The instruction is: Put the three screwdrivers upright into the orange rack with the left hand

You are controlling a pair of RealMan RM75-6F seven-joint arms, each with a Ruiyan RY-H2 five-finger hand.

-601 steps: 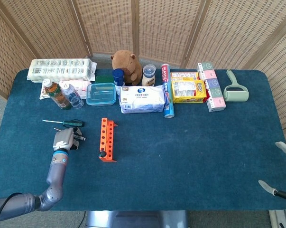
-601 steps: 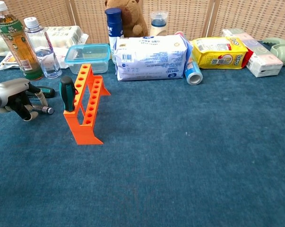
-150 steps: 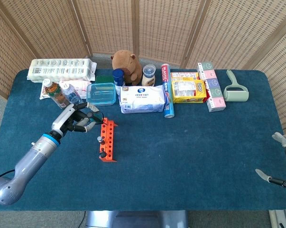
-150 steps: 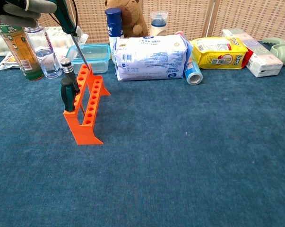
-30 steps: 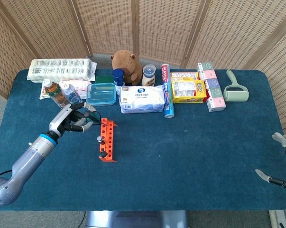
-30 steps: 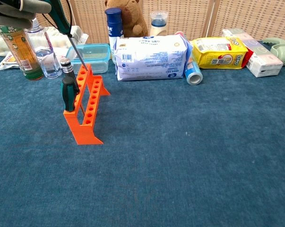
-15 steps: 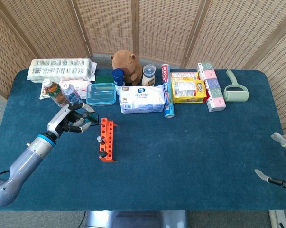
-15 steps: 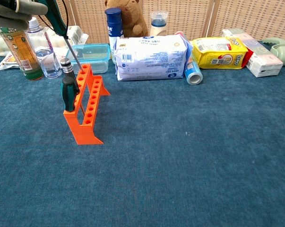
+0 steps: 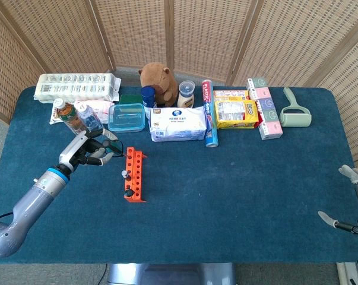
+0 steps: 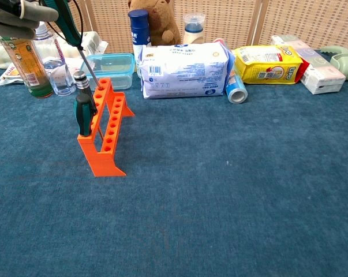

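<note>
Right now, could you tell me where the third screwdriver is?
The third screwdriver is held in the left hand, top left of the chest view, shaft slanting down toward the orange rack, in front of the bottles.

capybara plush (image 9: pixel 158 76) | wipes pack (image 9: pixel 179 123) | yellow bag (image 9: pixel 236 113) | lint roller (image 9: pixel 295 112)

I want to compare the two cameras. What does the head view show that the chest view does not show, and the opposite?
Only the head view shows the left forearm, the right hand at the table's right edge, and the full table.

Only the chest view shows the side of the orange rack, with two screwdrivers upright in it and the tilted shaft of the third screwdriver above the rack.

Both show the left hand holding that screwdriver, the rack, the bottles, the capybara toy and the packages.
</note>
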